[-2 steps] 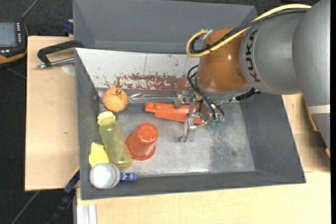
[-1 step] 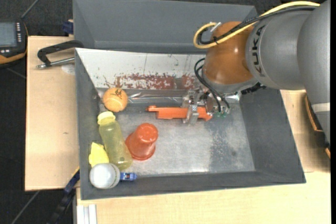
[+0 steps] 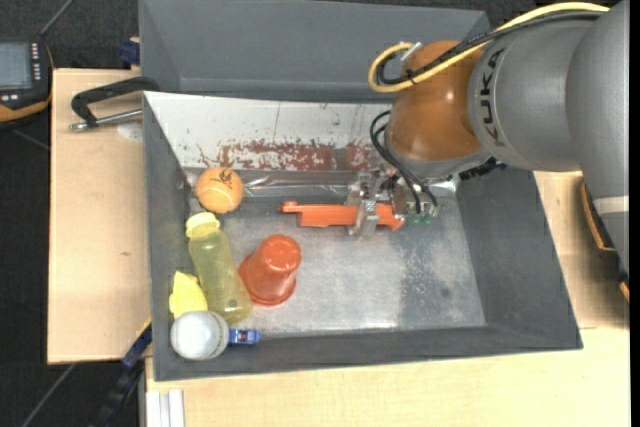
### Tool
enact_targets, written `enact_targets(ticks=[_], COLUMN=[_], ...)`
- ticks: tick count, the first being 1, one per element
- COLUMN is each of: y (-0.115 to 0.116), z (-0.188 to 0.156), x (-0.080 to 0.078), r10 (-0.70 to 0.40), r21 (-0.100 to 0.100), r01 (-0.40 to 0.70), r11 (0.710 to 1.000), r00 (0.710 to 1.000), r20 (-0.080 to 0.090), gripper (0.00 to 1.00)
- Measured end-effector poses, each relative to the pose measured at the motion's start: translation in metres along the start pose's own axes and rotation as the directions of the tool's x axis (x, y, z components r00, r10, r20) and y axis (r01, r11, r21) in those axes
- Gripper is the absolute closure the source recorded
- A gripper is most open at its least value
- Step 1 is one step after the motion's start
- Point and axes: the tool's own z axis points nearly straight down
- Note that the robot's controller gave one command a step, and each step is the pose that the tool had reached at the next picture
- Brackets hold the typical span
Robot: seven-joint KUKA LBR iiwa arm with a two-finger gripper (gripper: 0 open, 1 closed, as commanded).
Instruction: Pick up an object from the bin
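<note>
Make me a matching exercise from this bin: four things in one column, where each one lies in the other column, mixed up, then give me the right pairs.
Things:
1. orange ball
2. red-orange cup
3. white ball
4. long orange tool

Places:
A. at the gripper, towards the far side
B. near left corner
C. far left corner
D. just right of the yellow-green bottle

Pairs: 1-C, 2-D, 3-B, 4-A.

The bin [image 3: 510, 265] is matt grey metal — its floor scuffed pale, with rust-red speckling along the back wall. Near the left wall, 1 orange cup [image 3: 272, 268] looks like smooth plastic, and the yellowish bottle [image 3: 215, 270] is translucent plastic; the orange ball [image 3: 218, 190] looks matt.
</note>
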Motion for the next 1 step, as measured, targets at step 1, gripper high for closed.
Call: enact_targets(ticks=[1], y=[-0.0038], z=[-0.0592], x=[-0.0006], r10=[0.02], r21=[-0.001], r01=[-0.02], r11=[1.0], r00=[1.0], r20=[-0.002], gripper=[1.0])
